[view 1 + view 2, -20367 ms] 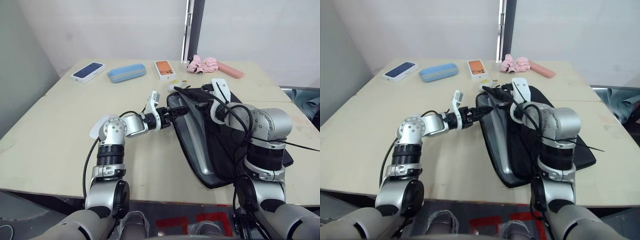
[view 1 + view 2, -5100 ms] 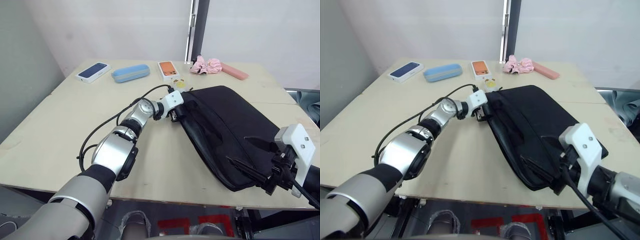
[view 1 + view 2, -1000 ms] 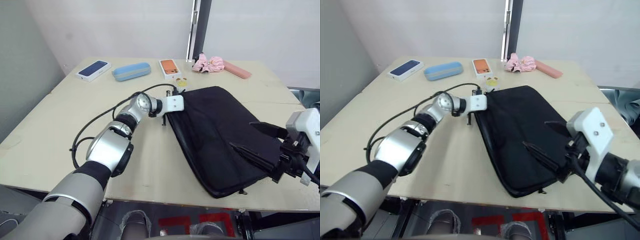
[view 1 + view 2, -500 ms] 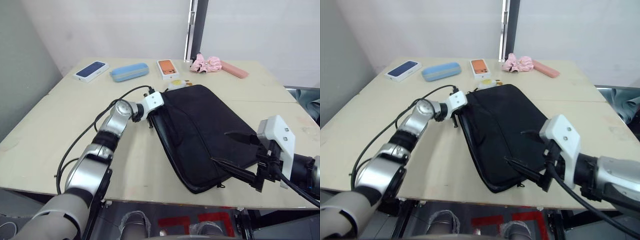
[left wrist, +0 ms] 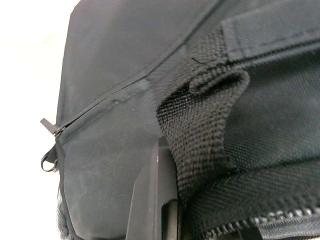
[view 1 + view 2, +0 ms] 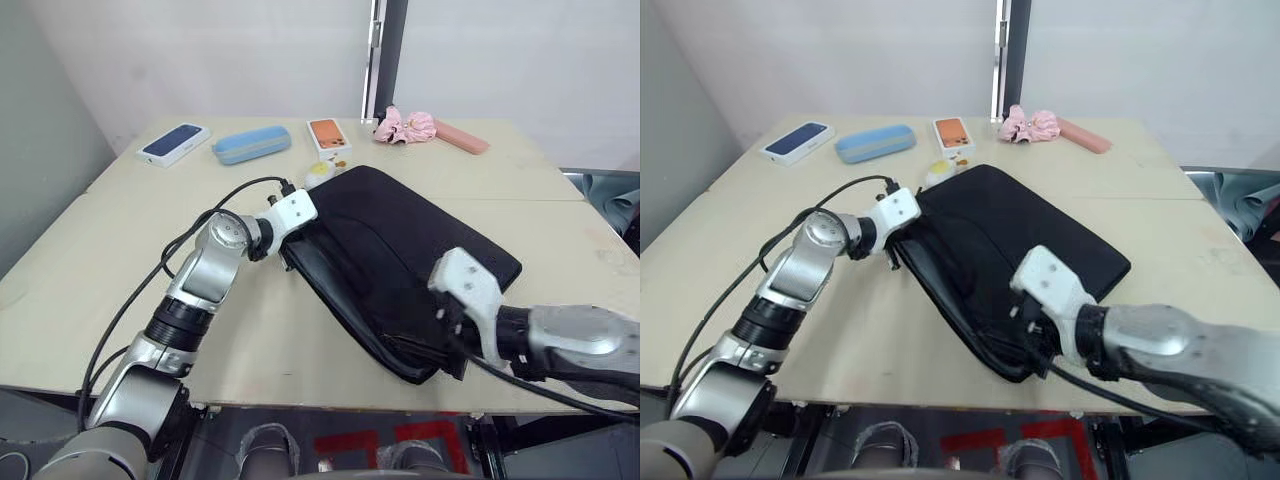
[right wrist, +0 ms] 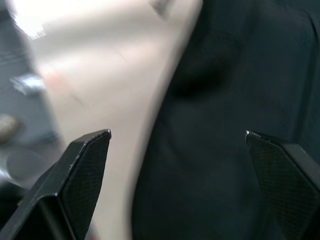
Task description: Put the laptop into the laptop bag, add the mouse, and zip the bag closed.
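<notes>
I see the laptop bag [image 6: 400, 255] lying flat and slantwise on the table [image 6: 100, 290], its near corner close to the table's front edge and its far corner up by a small white and yellow toy [image 6: 318, 176]. Left of the bag the tabletop lies open right out to the left edge; to the right there is bare wood between the bag and the right edge.

Along the back sit a dark blue phone box [image 6: 176, 143], a light-blue case [image 6: 251, 144], an orange phone box [image 6: 328, 136], a pink cloth [image 6: 405, 126] and a pink case [image 6: 461, 137], all well apart from the bag except the orange box, which is near its far corner.

My left gripper [image 6: 292, 250] is at the bag's upper left edge. In its wrist view a black finger [image 5: 150, 195] lies tucked under the woven handle strap [image 5: 200, 130], with the zipper pull [image 5: 50, 131] well away at the bag's edge. That gripper is nearly closed; I cannot tell whether it has hold of the strap.

My right gripper [image 7: 177, 145] hangs over the bag's near corner by the front edge, fingers [image 7: 82, 165] spread wide, one over the wood and one over the black fabric, holding nothing.
</notes>
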Tool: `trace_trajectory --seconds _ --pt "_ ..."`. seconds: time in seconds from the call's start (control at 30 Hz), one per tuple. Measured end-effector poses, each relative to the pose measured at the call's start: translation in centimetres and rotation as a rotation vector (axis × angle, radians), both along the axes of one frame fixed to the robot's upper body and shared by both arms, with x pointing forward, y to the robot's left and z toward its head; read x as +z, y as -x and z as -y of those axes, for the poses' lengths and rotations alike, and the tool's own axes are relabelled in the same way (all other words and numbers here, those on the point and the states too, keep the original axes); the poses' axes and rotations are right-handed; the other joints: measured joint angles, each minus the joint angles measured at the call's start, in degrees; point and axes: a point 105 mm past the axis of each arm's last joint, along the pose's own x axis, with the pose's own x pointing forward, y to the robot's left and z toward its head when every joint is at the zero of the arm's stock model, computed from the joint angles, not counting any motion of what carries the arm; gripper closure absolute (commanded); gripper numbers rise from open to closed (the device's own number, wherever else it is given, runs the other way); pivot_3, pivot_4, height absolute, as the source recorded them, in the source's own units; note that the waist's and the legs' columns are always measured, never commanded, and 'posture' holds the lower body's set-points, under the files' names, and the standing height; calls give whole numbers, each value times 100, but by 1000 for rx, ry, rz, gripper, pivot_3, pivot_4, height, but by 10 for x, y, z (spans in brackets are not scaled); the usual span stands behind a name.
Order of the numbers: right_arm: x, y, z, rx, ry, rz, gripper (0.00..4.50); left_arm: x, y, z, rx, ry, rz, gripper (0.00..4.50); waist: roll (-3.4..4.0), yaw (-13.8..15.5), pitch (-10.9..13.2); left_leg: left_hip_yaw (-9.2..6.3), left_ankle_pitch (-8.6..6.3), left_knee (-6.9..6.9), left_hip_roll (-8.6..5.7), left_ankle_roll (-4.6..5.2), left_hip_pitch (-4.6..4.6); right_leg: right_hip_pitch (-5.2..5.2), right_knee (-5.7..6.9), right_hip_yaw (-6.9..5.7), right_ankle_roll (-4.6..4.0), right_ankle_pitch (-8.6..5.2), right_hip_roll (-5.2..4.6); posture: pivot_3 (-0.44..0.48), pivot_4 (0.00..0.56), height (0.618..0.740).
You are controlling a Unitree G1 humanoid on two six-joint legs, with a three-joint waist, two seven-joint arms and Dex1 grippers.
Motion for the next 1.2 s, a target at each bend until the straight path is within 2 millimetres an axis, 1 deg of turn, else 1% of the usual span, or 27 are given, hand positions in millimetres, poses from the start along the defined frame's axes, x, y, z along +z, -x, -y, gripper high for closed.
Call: trace_trajectory --seconds 0.07,0.1,0.2,0.3,0.4,0.47,0.53,0.57,0.67,0.93,1.03,1.1,1.13,1.17,1.2 --pt "-4 -3 1 -31 22 6 0 -1 3 -5 -19 -24 -18 4457 1 -3 0 0 -1 -8 3 -10 7 0 2 1 -4 -3 4 0 150 740" --pt "-5 -2 -2 -28 15 -1 0 -2 4 -7 -25 -34 -27 4457 1 -2 -1 0 -2 -9 4 -12 9 0 5 1 -7 -5 4 0 150 740" --pt "-10 9 -10 1 24 -24 0 -3 6 -7 -39 -38 -37 4457 3 16 -1 1 -2 -10 4 -13 10 2 4 1 -7 -5 4 0 150 740" --pt "-18 13 -6 -24 35 -79 0 -2 7 -8 -57 -44 -50 4457 3 27 -1 2 -2 -9 4 -13 17 4 7 4 -5 -3 4 0 150 740" --pt "-22 23 -9 -31 -79 -189 0 -3 9 -7 -76 -52 -63 4457 3 35 -1 6 -4 -9 5 -15 22 5 10 6 -6 -4 3 0 150 740" --pt "-22 28 -14 -15 -119 -214 0 -3 9 -6 -83 -52 -66 4457 3 35 -2 6 -3 -7 5 -15 23 6 12 7 -6 -4 3 0 150 740" --pt "-25 27 -12 -22 -98 -208 0 -2 9 -3 -91 -52 -66 4457 3 38 -2 6 -3 -4 5 -15 23 8 14 6 -4 -3 3 0 150 740" --pt "-33 25 -8 -34 -41 -194 0 -3 10 -1 -96 -45 -72 4457 4 60 -2 5 -3 -2 4 -15 26 11 15 6 -4 -3 2 0 150 740" --pt "-41 25 -3 -35 39 -154 0 -5 10 2 -98 -38 -88 4457 3 83 -4 5 -3 0 4 -15 29 16 16 7 -3 -3 2 0 150 740" --pt "-52 28 9 18 203 -38 0 -6 13 5 -103 -6 -124 4457 1 107 -9 8 -5 -2 2 -16 81 66 14 12 -1 -3 -2 0 150 740" --pt "-53 25 12 24 216 -11 779 -6 13 4 -101 -5 -126 4500 1 94 -9 9 -9 0 2 -8 85 69 16 15 0 -3 -2 0 150 740" --pt "-52 22 14 24 216 0 1493 -5 13 5 -103 -2 -126 4500 1 93 -9 9 -11 0 2 -5 85 69 16 15 1 -2 -2 0 150 740" --pt "-52 23 14 28 213 0 1772 -5 13 5 -103 -1 -127 4500 1 91 -9 9 -11 0 2 -4 85 69 16 15 1 -2 -2 0 150 740" --pt "-51 22 14 34 212 0 2196 -5 13 4 -104 1 -128 4500 1 83 -9 10 -11 0 1 -4 85 69 16 16 1 -2 -2 0 150 740" --pt "-51 22 16 40 212 0 2427 -4 13 4 -108 5 -130 4500 1 81 -9 9 -12 0 1 -3 85 68 16 15 0 -2 -2 0 150 740"
